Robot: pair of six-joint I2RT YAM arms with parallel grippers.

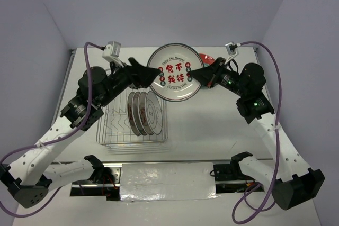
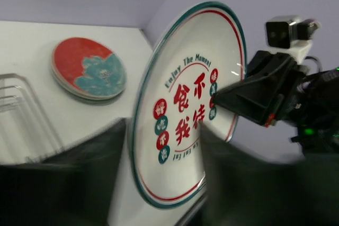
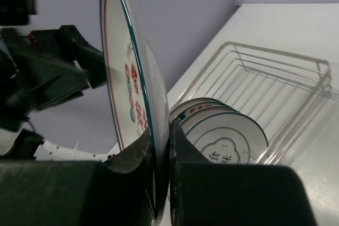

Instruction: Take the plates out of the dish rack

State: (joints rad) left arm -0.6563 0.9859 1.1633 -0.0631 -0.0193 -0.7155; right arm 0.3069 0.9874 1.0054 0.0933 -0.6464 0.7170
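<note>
My right hand (image 1: 201, 73) pinches the large white teal-rimmed plate (image 1: 175, 72); my left hand (image 1: 150, 75), I cannot tell. A stack of red plates (image 2: 87, 67) lies unloaded, upper centre; three white plates (image 1: 144, 112) stand in the silver wire rack (image 1: 106, 132).

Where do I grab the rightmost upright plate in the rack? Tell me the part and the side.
Grip the rightmost upright plate by its top rim, coming down from above. It stands on edge in the dish rack, rim uppermost, its right face unblocked; set the jaws across the thin edge, probably one each side.
</note>
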